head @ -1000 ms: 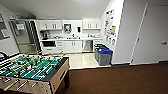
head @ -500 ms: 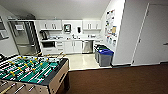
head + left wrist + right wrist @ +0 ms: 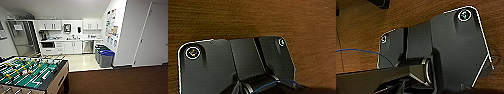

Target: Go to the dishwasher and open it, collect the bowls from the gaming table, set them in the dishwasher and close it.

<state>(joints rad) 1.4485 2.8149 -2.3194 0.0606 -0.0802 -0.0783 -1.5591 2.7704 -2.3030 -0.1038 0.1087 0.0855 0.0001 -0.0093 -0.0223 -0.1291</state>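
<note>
One dishwasher [image 3: 87, 46], shut, waits across the room as the robot rolls on.

The view has swung slightly over the past second: the foosball table [image 3: 32, 72] sits a little lower and nearer at left, so the robot is driving, task barely begun. The steel-fronted dishwasher stands under the counter [image 3: 72, 40], beyond the bins [image 3: 105, 56]. Both wrists hang over brown carpet [image 3: 243, 20]; whether either gripper's jaws are spread cannot be told.
</note>
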